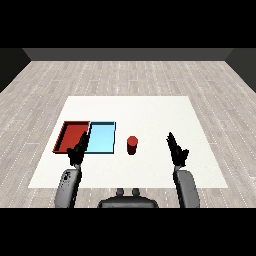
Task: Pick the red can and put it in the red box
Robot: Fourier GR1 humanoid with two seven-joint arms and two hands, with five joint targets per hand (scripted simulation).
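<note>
Bare test room – white table (pixel 150 107), grey plank floor (pixel 125 75)

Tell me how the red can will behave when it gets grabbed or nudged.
The red can stands upright on the white table, taller than wide, so a sideways nudge would probably tip it. Once on its round side it would likely roll. It looks rigid, so fingers curling round it should not deform it.

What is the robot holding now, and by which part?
Nothing is held. The small red cylindrical can stands alone; the left hand and right hand are apart from it.
</note>
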